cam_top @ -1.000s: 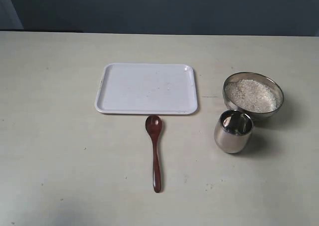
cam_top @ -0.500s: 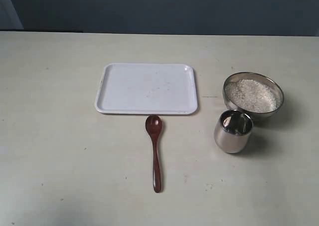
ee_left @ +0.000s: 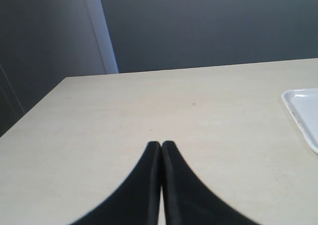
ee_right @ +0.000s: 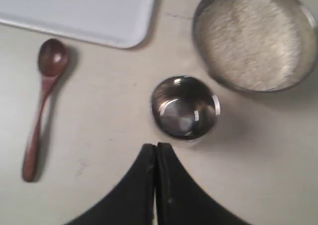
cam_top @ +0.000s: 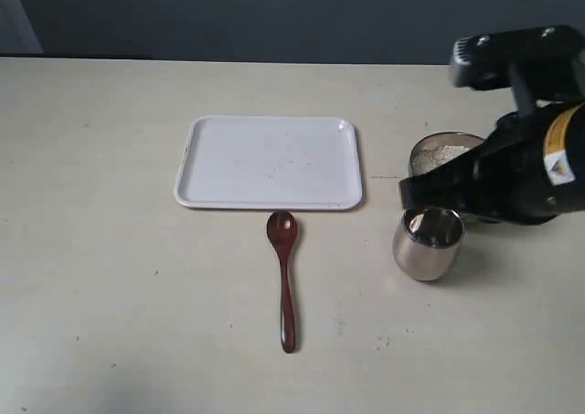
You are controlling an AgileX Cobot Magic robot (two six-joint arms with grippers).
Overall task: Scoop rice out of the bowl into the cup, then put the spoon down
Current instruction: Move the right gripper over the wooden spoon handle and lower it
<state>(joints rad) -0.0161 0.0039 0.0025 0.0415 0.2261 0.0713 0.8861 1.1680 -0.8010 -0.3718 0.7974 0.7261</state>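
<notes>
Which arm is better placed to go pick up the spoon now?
Right, probably: the right gripper hangs shut near the cup, with the spoon in its wrist view; the left gripper sees no spoon.

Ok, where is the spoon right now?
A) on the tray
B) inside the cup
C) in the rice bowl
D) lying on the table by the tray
D: the spoon lies flat on the table, just outside the tray edge, with nothing holding it.

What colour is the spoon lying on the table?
The spoon is a glossy dark red-brown all over; the right wrist view shows it best.
</notes>
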